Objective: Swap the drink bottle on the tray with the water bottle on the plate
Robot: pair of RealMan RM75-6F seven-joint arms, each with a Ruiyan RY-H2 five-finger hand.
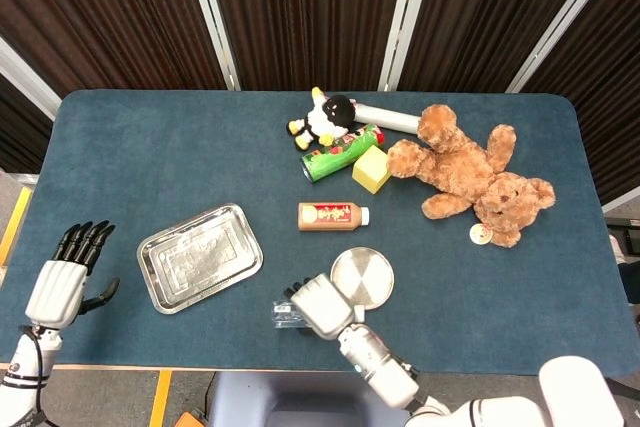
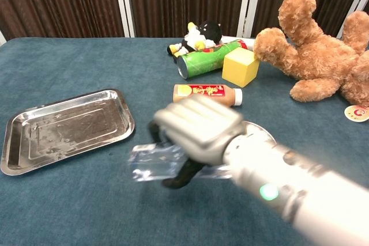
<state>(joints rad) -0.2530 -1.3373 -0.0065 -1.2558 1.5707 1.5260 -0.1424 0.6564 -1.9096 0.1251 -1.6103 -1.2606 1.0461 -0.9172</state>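
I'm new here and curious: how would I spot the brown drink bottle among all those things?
Find the big teddy bear; left of it sit a yellow block and a green can. Just nearer lies the drink bottle, alone on bare cloth: brown, white-capped, red-labelled.

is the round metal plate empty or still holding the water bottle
Empty. The round metal plate shows a bare surface, and the clear water bottle is held off it by the right hand, between plate and tray.
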